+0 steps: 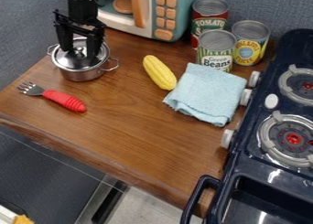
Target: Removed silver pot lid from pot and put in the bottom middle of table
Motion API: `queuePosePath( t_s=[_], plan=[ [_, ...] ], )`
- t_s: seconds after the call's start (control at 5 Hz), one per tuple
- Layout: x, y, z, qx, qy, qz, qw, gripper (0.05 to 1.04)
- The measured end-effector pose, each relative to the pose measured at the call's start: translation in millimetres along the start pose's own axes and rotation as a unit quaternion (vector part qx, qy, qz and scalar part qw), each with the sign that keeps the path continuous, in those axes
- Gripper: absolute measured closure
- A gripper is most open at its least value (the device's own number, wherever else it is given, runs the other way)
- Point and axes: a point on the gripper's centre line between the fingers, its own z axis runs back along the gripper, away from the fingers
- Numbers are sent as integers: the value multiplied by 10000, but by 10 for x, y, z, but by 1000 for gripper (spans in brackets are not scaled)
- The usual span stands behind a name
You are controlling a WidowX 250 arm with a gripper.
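The black gripper (79, 49) hangs at the upper left with its fingers apart, one on either side of the lid's knob. Beneath it, the silver lid (68, 59) rests on the small silver pot (83, 75), which stands upright on the brown wooden table (128, 131). Whether the fingers touch the knob or the lid I cannot tell. Part of the lid is hidden behind the gripper.
A red-handled fork (64, 100) lies in front of the pot. Right of the pot are a yellow corn cob (159, 72) and a light blue cloth (207, 94). Several cans and a toy microwave (143, 13) stand behind; a dark stove (269, 173) borders the right.
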Motion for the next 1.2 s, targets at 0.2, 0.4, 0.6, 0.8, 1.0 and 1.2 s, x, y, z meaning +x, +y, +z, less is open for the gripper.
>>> queuePosePath(
  t_s=[0.2, 0.4, 0.6, 0.8, 1.0, 1.2],
  plan=[
    [12, -15, 4, -50, -34, -20, 10000, 147],
    [27, -14, 6, -158, -132, 21, 9998, 431],
    [21, -5, -6, -256, -172, 35, 9995, 717],
    [16, -9, -7, -325, -181, 32, 9993, 810],
    [8, -17, -8, -385, -171, 8, 9991, 810],
    [-27, -47, 18, -426, -168, -75, 9989, 810]
  ],
)
